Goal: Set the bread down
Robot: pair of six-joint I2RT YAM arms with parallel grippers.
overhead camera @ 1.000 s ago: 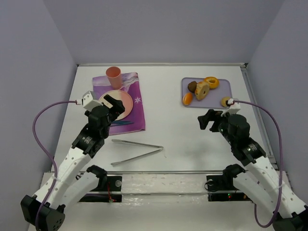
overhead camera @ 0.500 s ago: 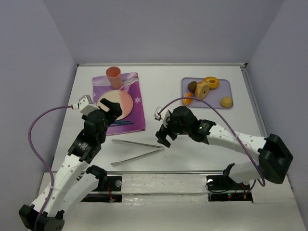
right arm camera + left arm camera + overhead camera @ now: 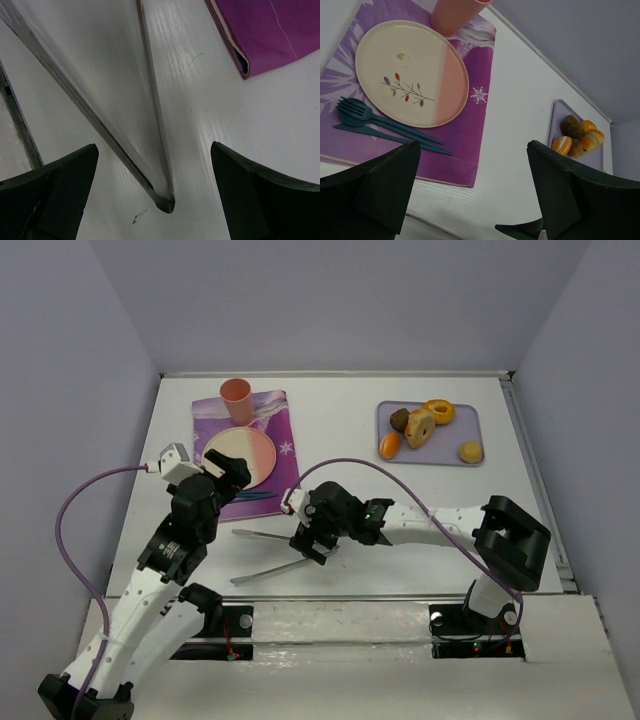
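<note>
Just above the tongs (image 3: 152,100) at their joined tip, wide-open right pincer (image 3: 154,150); placemat (image 3: 260,45) corner nearby.

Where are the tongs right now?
Top view: the tongs lie left of centre, just in front of the purple placemat, with their joined end directly below the open right gripper.

No text, label, brand, number or sign can be read anywhere.
</note>
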